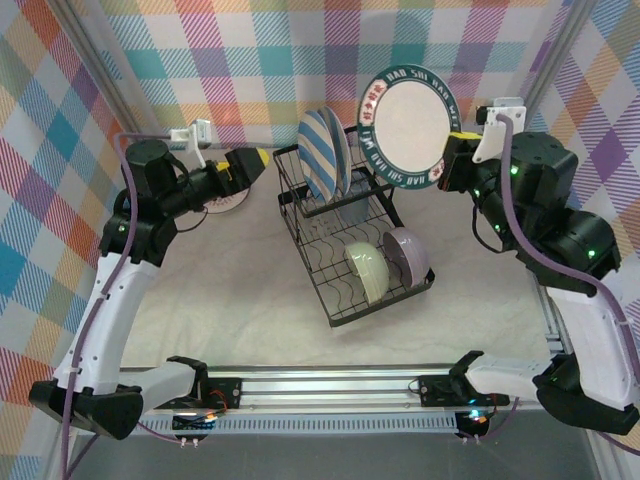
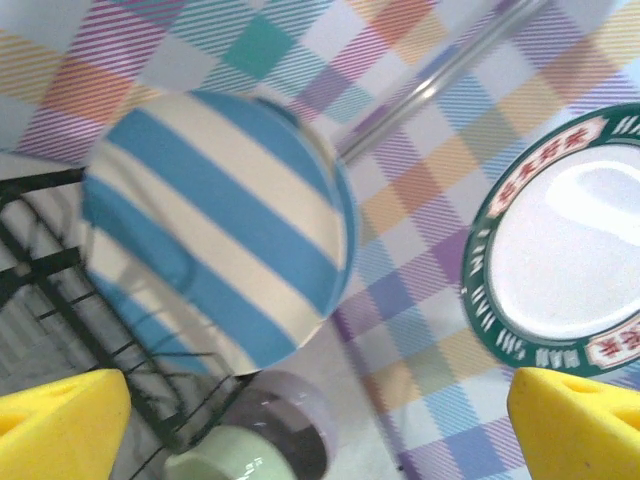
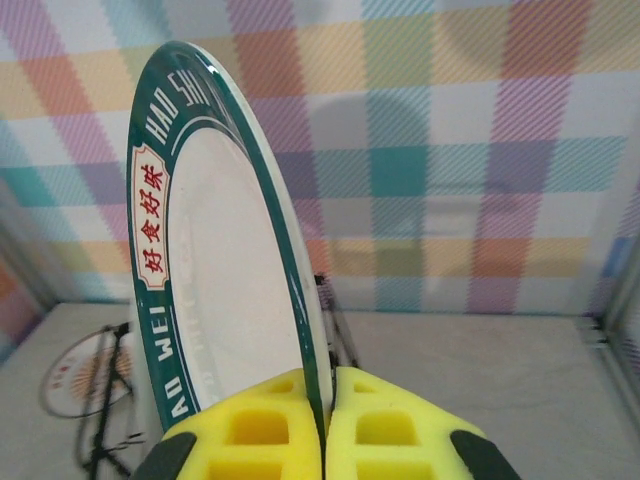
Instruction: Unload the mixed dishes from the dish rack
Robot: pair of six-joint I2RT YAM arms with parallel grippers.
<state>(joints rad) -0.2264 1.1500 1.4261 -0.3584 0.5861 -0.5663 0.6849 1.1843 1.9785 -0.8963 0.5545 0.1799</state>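
Your right gripper [image 1: 455,160] is clamped on the rim of the green-rimmed plate [image 1: 410,125], with the yellow pads [image 3: 260,430] pinching its lower edge. The plate stands on edge in the air, above and to the right of the dish rack [image 1: 350,250], and looks clear of the wires.

I judge the step in hand to be handing this plate to your left gripper. Carry it left to your open left gripper and keep it upright in the air. Let go only once your left gripper has closed on the rim, since an edge pinch lets a plate swivel.

Your left gripper [image 1: 252,163] hangs wide open and empty just left of the rack, facing the blue-striped plate [image 1: 325,155] that stands upright in the slots. The green bowl [image 1: 367,270] and lavender bowl [image 1: 408,252] sit side by side at the rack's near end.
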